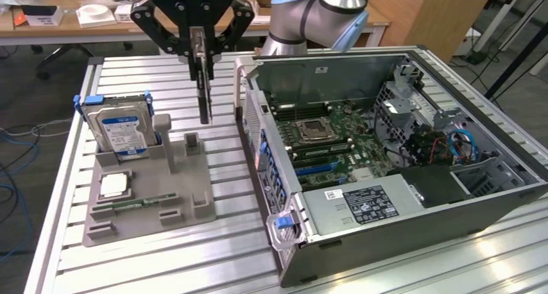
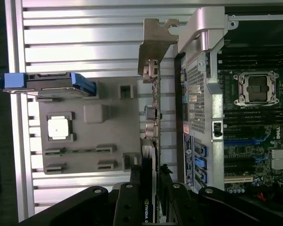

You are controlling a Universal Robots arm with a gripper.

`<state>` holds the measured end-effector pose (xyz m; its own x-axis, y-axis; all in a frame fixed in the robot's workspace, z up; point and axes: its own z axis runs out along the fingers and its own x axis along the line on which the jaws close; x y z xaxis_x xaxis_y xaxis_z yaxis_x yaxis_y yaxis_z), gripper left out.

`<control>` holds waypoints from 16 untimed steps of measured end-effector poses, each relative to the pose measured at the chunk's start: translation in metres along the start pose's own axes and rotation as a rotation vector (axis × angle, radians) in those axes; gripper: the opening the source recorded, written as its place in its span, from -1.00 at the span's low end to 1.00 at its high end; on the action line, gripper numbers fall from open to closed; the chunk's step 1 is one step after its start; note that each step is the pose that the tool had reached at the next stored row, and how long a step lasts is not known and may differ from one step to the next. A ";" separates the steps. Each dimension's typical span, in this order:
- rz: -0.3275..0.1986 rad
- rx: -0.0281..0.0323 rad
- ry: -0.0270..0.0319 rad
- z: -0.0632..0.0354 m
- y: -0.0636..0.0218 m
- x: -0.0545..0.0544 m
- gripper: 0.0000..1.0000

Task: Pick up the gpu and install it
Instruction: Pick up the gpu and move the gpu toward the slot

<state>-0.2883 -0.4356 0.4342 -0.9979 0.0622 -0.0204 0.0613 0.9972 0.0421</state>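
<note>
The gripper, black and marked "ROBOTIQ" in white across its body, has its fingers pressed on the top edge of the gpu and holds it clear of the worktop. The card hangs upright and edge-on, a thin dark strip, above the far part of the worktop between the grey fixture tray and the open computer case.

In the wrist view the gripper clamps the gpu near a small green logo whose white lettering reads "NVIDIA". The card's metal bracket points away from the camera.

On the tray the hard drive stands upright in blue rails, its blue and white label unreadable. Toward the worktop's near edge a square silver processor lies flat, with a green memory stick on its edge in a slot just beside it.

The case lies on its side with the motherboard exposed. A black power supply label with fine white print faces up, and blue cables loop near the drive bays.

The worktop is ribbed aluminium, bright under glare. Beyond its far edge stand the grey and blue robot arm and a wooden desk carrying white boxes.
</note>
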 end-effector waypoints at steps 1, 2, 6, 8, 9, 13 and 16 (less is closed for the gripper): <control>0.000 0.0000 -0.0001 0.0001 0.0001 -0.002 -0.47; 0.000 0.0000 0.0000 0.0001 0.0002 -0.003 -0.47; 0.000 0.0000 0.0000 0.0001 0.0003 -0.005 -0.47; 0.000 0.0000 0.0000 0.0001 0.0003 -0.005 -0.47; 0.000 0.0000 0.0000 0.0001 0.0003 -0.005 -0.47; 0.000 0.0000 0.0000 0.0001 0.0003 -0.005 -0.47; 0.000 0.0000 0.0000 0.0001 0.0003 -0.005 -0.47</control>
<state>-0.2828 -0.4356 0.4342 -0.9978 0.0623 -0.0204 0.0614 0.9972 0.0421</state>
